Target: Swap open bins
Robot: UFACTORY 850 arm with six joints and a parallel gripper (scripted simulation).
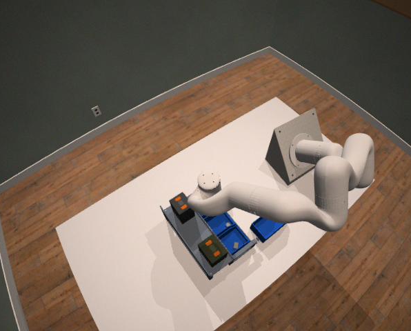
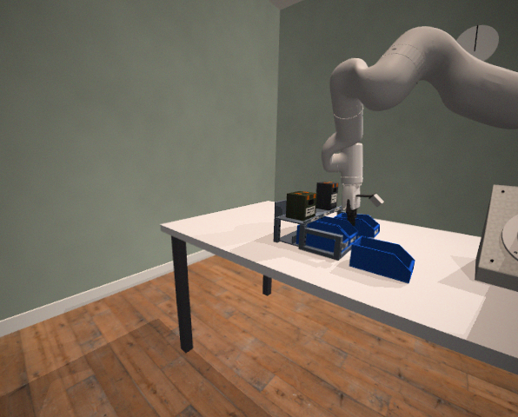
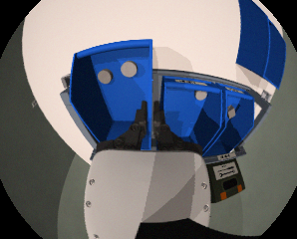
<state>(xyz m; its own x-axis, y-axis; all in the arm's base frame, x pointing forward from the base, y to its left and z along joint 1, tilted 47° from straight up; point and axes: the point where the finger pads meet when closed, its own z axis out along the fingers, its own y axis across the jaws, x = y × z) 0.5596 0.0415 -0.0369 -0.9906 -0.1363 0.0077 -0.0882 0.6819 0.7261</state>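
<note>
The grey shelf (image 1: 198, 235) holds three blue bins, open fronts out. The far-end bin (image 3: 112, 96) has two grey round parts in it and juts out over the shelf's front rail; it also shows in the exterior view (image 2: 366, 225). My gripper (image 3: 149, 108) points down over this bin's right side wall, one finger on each side, slightly open and not clamping it. In the exterior view the gripper (image 2: 351, 217) is low at that bin; in the top view the arm hides it. The empty blue bin (image 1: 266, 227) (image 2: 381, 258) stands on its base on the table beside the shelf.
The middle bin (image 1: 218, 221) and the near-end bin (image 1: 236, 240) each hold a small grey part. Two dark boxes (image 1: 181, 207) (image 1: 212, 251) sit on the shelf's top board. The robot's grey base mount (image 1: 294, 145) stands at the table's far side.
</note>
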